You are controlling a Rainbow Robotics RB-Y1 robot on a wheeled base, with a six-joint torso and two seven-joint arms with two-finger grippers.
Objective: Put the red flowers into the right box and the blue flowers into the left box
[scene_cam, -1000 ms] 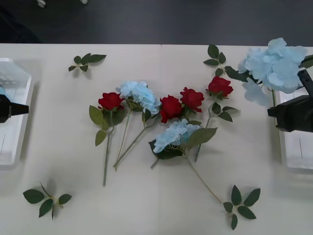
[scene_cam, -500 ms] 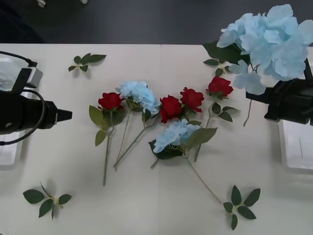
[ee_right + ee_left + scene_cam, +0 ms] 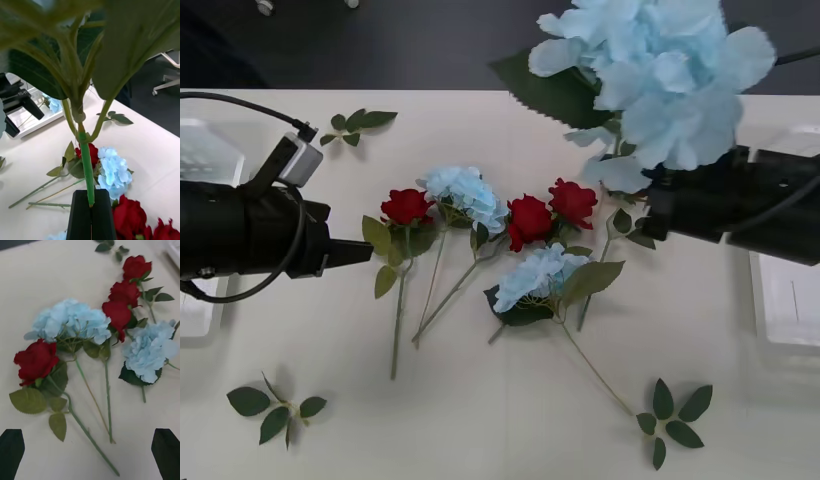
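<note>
1. R gripper (image 3: pixel 90 204): jaws clamped on stem of a blue flower (image 3: pixel 660 70), held high, upper right of front frame.
2. L gripper (image 3: pixel 90 453): jaws apart, over table (image 3: pixel 510 400) at frame left, near leftmost red rose (image 3: pixel 406 206).
3. Other red and blue flowers lie mid-table.

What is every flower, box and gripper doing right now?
Right gripper: shut on the lifted pale blue flower's stem.
Lifted pale blue flower: held up in the air.
Left gripper: open above the table flowers.
Four deep-red roses: lying on the table.
Two pale blue flowers: lying on the table.
Right translucent white plastic box: no flowers seen.
</note>
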